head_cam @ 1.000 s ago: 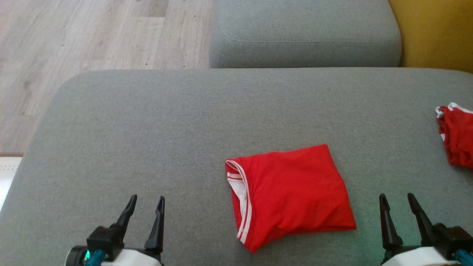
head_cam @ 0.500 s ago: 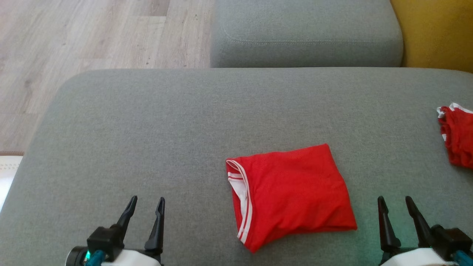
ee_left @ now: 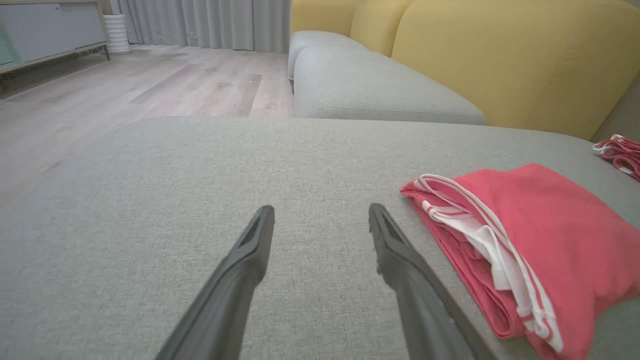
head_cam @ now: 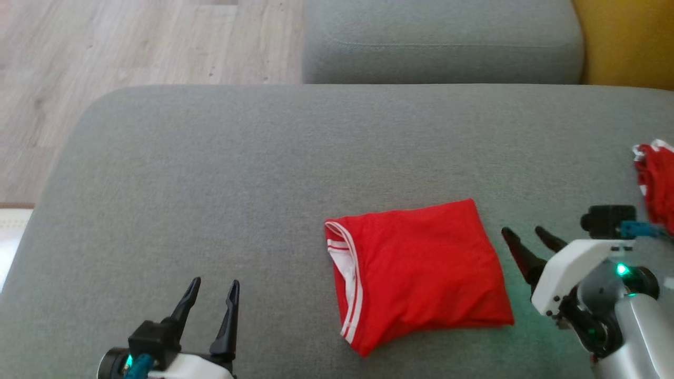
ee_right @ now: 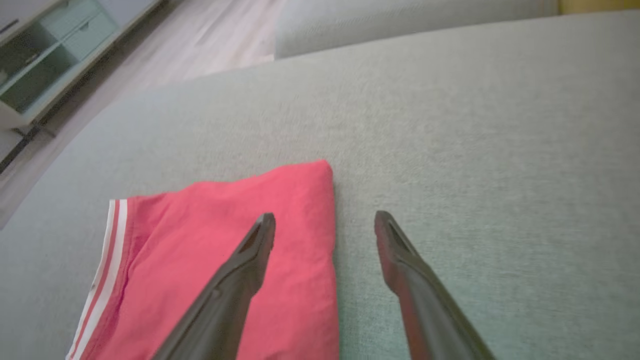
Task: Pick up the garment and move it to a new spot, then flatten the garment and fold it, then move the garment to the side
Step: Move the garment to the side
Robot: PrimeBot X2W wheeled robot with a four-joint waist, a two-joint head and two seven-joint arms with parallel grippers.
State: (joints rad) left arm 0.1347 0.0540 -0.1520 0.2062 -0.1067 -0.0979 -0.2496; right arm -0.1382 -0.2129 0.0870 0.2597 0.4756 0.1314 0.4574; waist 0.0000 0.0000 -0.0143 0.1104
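Note:
A folded red garment [head_cam: 418, 271] with white stripes along its left edge lies on the grey sofa seat [head_cam: 263, 173], right of centre. My right gripper [head_cam: 521, 231] is open just off the garment's right edge, fingers pointing up-left. In the right wrist view the garment [ee_right: 240, 250] lies behind the left finger, and that gripper [ee_right: 325, 217] is just to the right of the garment's right edge. My left gripper [head_cam: 215, 284] stands open at the lower left, well left of the garment. In the left wrist view, the garment [ee_left: 530, 240] lies to the right of that gripper [ee_left: 320, 210], apart from it.
A second red and white cloth [head_cam: 655, 179] lies at the seat's right edge. Another grey cushion [head_cam: 442, 47] sits beyond the seat, with a yellow backrest [head_cam: 626, 42] at the far right. Wooden floor [head_cam: 131, 47] lies to the left.
My right arm has swung in from the lower right toward the garment's right edge. The head camera has shifted slightly. The left gripper and the garment have stayed put.

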